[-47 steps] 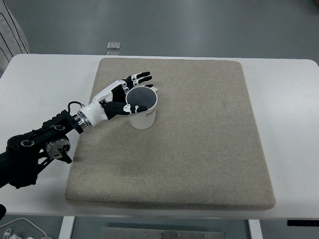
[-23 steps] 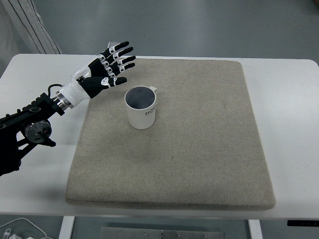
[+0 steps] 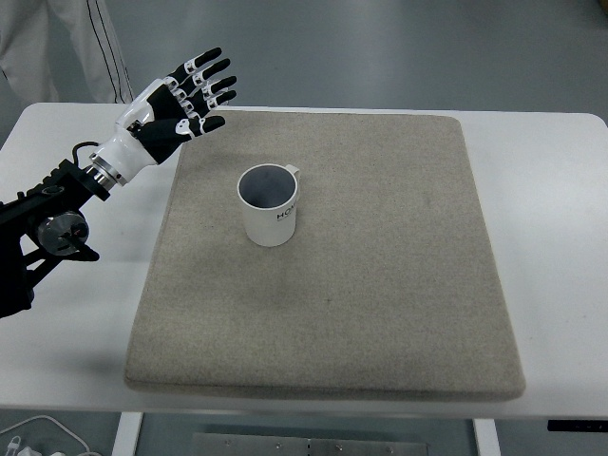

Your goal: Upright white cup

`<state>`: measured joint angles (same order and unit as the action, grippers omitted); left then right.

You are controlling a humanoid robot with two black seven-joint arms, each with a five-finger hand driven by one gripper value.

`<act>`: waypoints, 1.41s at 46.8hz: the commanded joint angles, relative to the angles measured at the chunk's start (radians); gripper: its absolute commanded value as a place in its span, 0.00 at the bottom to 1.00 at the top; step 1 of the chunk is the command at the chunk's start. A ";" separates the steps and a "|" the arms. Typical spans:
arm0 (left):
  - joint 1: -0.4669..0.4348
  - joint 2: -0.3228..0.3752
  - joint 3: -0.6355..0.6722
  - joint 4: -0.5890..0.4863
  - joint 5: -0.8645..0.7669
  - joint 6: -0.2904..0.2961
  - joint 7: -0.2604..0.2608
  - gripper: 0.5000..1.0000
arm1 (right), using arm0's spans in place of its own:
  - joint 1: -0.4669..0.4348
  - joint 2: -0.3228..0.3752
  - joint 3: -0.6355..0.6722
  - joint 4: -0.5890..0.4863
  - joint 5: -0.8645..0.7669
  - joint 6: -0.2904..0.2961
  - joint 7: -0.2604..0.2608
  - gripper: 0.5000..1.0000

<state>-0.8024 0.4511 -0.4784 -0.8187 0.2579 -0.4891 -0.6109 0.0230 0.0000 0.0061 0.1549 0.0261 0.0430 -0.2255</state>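
The white cup (image 3: 270,206) stands upright on the beige mat (image 3: 380,275), its dark inside facing up and its handle toward the back right. My left hand (image 3: 182,100) hovers up and to the left of the cup, well apart from it, over the mat's back-left corner. Its fingers (image 3: 211,76) are spread and hold nothing. The black left arm (image 3: 47,228) comes in from the left edge. No right arm shows.
The mat covers most of the white table (image 3: 551,190). A person's legs in light trousers (image 3: 66,47) stand at the top left behind the table. Cables (image 3: 28,439) lie on the floor at the bottom left.
My left hand moved away from the cup's rim, then rose and drew back to the upper left with its fingers spread. The cup stayed upright in place. More of the person came into view at the top left.
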 commanded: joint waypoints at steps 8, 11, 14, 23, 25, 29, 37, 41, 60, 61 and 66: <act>-0.011 -0.002 0.017 0.073 0.000 -0.009 0.000 0.99 | 0.000 0.000 0.000 0.000 0.000 0.000 0.000 0.86; -0.012 -0.003 0.017 0.085 0.000 -0.012 0.000 0.99 | 0.000 0.000 0.000 0.000 0.000 0.000 0.000 0.86; -0.012 -0.006 0.015 0.092 -0.005 -0.014 0.000 0.99 | 0.000 0.000 0.000 0.000 0.000 0.000 0.000 0.86; -0.017 -0.012 0.014 0.098 -0.103 -0.016 0.063 0.99 | 0.000 0.000 0.000 0.000 0.000 0.000 0.000 0.86; -0.020 -0.012 0.014 0.098 -0.129 -0.016 0.097 0.99 | 0.000 0.000 0.000 0.000 0.000 0.000 0.000 0.86; -0.028 -0.012 0.012 0.098 -0.176 -0.014 0.160 0.99 | 0.000 0.000 0.000 0.000 0.000 0.000 0.000 0.86; -0.032 -0.014 0.009 0.095 -0.244 -0.014 0.258 0.99 | 0.000 0.000 0.006 0.000 0.003 0.006 0.000 0.86; -0.031 -0.012 0.009 0.090 -0.259 -0.023 0.301 0.99 | 0.000 0.000 0.006 0.002 0.002 0.009 0.000 0.86; -0.040 -0.014 0.003 0.098 -0.374 -0.022 0.451 0.99 | 0.000 0.000 0.006 0.002 0.002 0.009 0.000 0.86; -0.040 -0.014 0.003 0.098 -0.382 -0.020 0.457 0.99 | 0.000 0.000 0.006 0.002 0.002 0.009 0.000 0.86; -0.047 -0.012 0.003 0.098 -0.427 -0.019 0.502 0.99 | -0.002 0.000 0.006 0.002 0.002 0.009 0.000 0.86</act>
<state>-0.8451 0.4371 -0.4756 -0.7210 -0.1392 -0.5095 -0.1370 0.0222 0.0000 0.0123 0.1564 0.0280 0.0522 -0.2255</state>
